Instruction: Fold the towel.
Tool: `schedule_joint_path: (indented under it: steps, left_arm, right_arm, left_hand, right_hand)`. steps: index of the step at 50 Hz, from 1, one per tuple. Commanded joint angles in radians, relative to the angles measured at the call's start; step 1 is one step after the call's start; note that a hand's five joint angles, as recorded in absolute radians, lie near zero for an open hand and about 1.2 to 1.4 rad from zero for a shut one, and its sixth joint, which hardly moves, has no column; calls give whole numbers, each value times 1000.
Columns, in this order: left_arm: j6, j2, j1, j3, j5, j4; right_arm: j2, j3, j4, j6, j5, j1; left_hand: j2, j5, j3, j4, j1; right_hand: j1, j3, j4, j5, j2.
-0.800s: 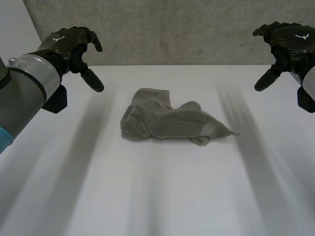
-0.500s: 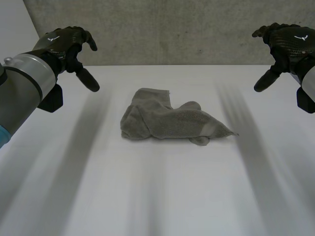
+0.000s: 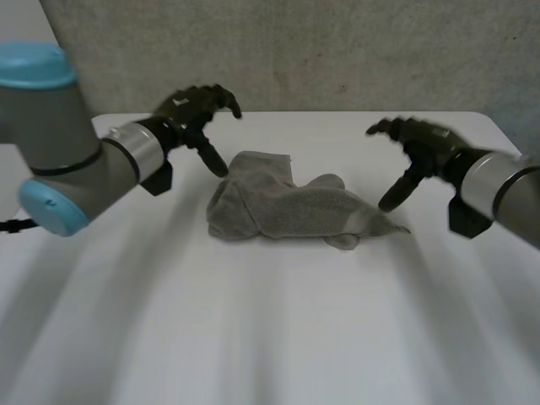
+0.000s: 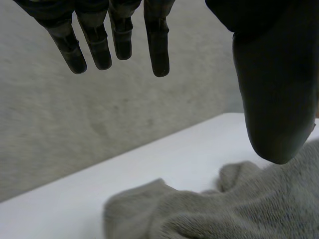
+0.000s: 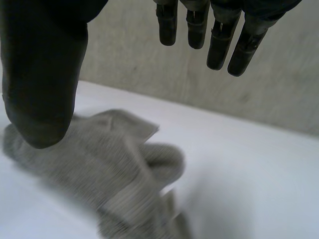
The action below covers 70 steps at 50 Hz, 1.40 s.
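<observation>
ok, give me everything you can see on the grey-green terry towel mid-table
The grey-green terry towel is nubby, looped cloth, lying crumpled in a low heap on the white table, not folded flat. A squarish flap points to the far edge; a pointed corner trails toward the black right hand. The black left hand hovers by the opposite end. Both hands are open; neither grips it, and contact can't be confirmed.

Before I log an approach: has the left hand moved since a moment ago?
Yes. The left hand has swung inward toward the towel, which lies where it did.
</observation>
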Motion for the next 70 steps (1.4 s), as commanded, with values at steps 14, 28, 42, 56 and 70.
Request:
schedule_joint_path:
  steps: [14,28,42,56,70]
  left_arm:
    - [312,-515,-20,427,69,-63]
    - [293,-281,-69,308,-41,-182]
    - [151,265,-85,-604,-72,87]
    - [160,374,-118,-654,-70,124]
    - [365,139,-108,-223,-21,-105]
  right_arm:
    - [263,28,-282,87,177,118]
    - [88,36,-242,35,19,87]
    - [48,10,106,-463,-90,101]
    - [63,44,105,-540,12,101]
    - [20,277,-118,-475,23,107]
  left_hand:
    - [191,210,189,181,172]
    - [1148,1167,1145,1138,1128]
    - [1148,1167,1145,1138,1128]
    - [30,49,27,20,10]
    - [6,25,4,-4,-13]
  right_hand:
    - [183,171,162,175,172]
    - [1178,1165,1156,1169,1166]
    - [1178,1165,1156,1169,1166]
    - [363,350,341,354,351]
    - [298,286,276,290,287]
